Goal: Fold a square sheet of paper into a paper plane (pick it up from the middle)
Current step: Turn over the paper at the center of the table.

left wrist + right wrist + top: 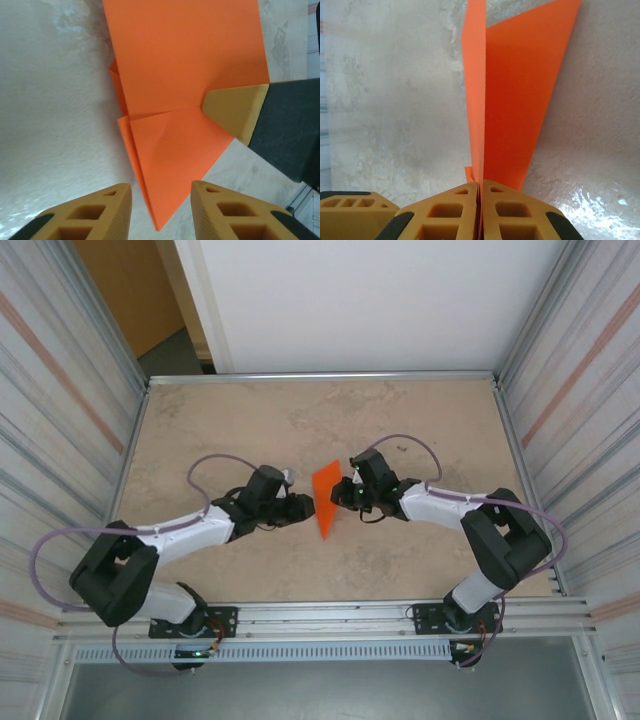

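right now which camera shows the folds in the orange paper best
Left wrist: the orange paper faces the lens, creases and folded flaps plain. Right wrist sees it nearly edge-on; the top view shows a small sliver.

Paper plane (326,498): bright orange, plain, part-folded. It is standing on edge rather than lying flat; whether its lower edge is touching the table cannot be told. The right gripper (480,186) is clamping it near the middle of one long edge, its fingers pressing the layers together along the centre crease. From that gripper the paper is running away as two thin layers, opening into a narrow V. One layer is showing edge-on, and the other is fanning out beside it as a long tapering panel. In the left wrist view the broad face is showing a wide flat panel and a triangular folded flap narrowing to a sharp point. A smaller folded edge is peeking out behind the flap.
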Controlling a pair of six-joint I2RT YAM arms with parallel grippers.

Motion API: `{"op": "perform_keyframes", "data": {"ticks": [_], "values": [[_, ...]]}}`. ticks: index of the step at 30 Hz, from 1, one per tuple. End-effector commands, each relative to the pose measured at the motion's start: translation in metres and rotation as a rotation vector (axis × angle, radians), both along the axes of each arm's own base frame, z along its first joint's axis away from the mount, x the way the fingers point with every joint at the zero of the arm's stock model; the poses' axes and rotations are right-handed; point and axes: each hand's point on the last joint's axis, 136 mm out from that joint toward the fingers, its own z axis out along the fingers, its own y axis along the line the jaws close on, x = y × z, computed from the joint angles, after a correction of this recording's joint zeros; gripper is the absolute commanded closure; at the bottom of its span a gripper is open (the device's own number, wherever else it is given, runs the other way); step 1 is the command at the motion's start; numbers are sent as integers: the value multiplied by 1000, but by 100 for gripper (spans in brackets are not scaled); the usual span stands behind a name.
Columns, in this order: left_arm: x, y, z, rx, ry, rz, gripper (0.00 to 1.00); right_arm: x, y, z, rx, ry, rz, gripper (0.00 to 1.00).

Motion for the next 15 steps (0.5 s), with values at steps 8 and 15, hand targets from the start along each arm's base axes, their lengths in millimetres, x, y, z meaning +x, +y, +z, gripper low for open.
{"op": "perform_keyframes", "data": {"ticks": [8,15], "values": [[14,-38,-1,-84,15,-1,78,1,-6,-5,50,63,-73,90],[21,-46,-14,-71,46,1,86,-4,-12,-21,20,118,-96,89]]}}
